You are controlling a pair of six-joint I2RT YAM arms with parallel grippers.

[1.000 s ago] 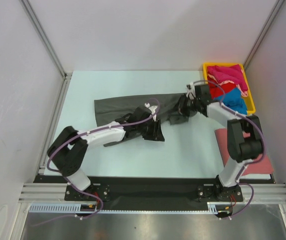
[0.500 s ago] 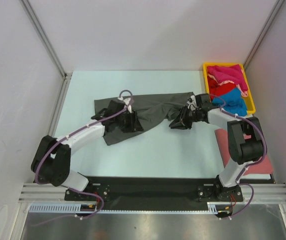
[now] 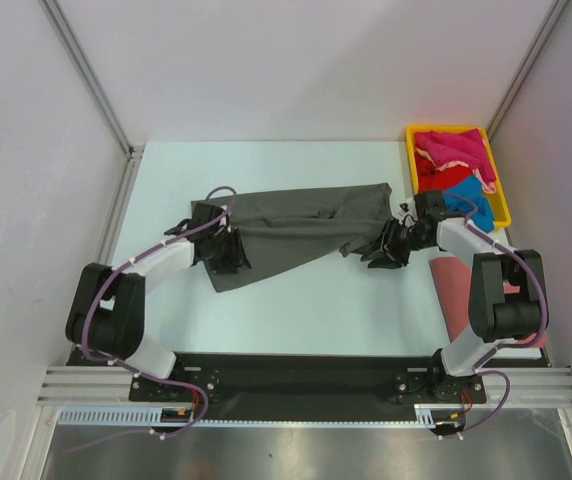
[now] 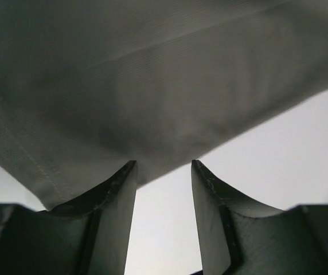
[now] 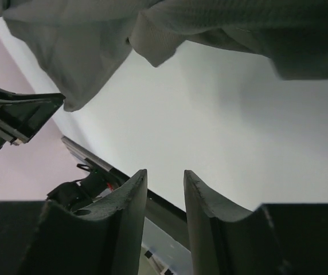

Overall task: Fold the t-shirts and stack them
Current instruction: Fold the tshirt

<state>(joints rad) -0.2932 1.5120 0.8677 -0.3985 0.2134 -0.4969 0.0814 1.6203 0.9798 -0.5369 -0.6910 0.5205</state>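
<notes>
Jaws both narrowly parted, empty in wrist views; overhead shows dark grey t-shirt spread between them.

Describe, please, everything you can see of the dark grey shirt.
The grey shirt is soft, matte cloth with a stitched hem. It lies mostly flat, stretched sideways across the middle of the table, with its right end bunched and wrinkled. The left hand is open at its left part and the right hand is open by the bunched end. Neither clamps it.
</notes>
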